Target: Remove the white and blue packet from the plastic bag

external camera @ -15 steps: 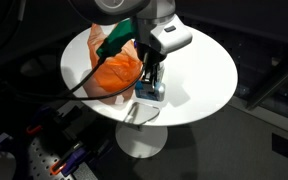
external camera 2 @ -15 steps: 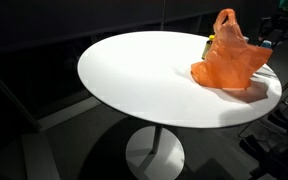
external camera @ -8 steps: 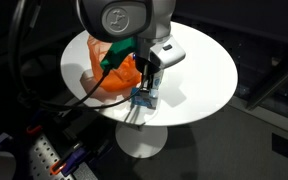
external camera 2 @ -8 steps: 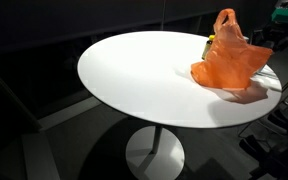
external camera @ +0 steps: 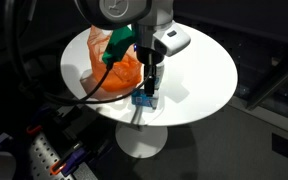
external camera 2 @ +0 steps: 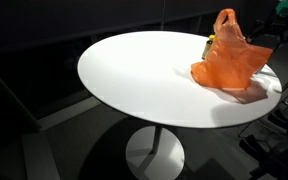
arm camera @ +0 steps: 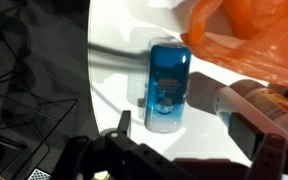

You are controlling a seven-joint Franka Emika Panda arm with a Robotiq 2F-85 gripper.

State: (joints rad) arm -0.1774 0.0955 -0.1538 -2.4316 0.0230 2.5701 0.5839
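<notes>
The white and blue packet (arm camera: 168, 85) lies flat on the white round table (external camera: 199, 70), close to its near edge and outside the bag. The same packet (external camera: 144, 98) is small in an exterior view. The orange plastic bag (external camera: 119, 72) sits crumpled beside it, and its edge (arm camera: 246, 45) fills the upper right of the wrist view. My gripper (arm camera: 179, 115) hangs just above the packet, open, with one finger on each side and not touching it. From outside, the gripper (external camera: 148, 84) points straight down over the packet. The bag (external camera 2: 229, 60) hides the packet in an exterior view.
A yellow item (arm camera: 284, 98) shows beside the bag in the wrist view. Black cables (external camera: 79, 85) run from the arm across the table's side. The table edge (arm camera: 90, 90) drops off just beside the packet. Dark floor and equipment surround the table.
The jaws have opened and let go of the packet, which now rests on the table. The arm has shifted slightly above it. The bag has not moved.
</notes>
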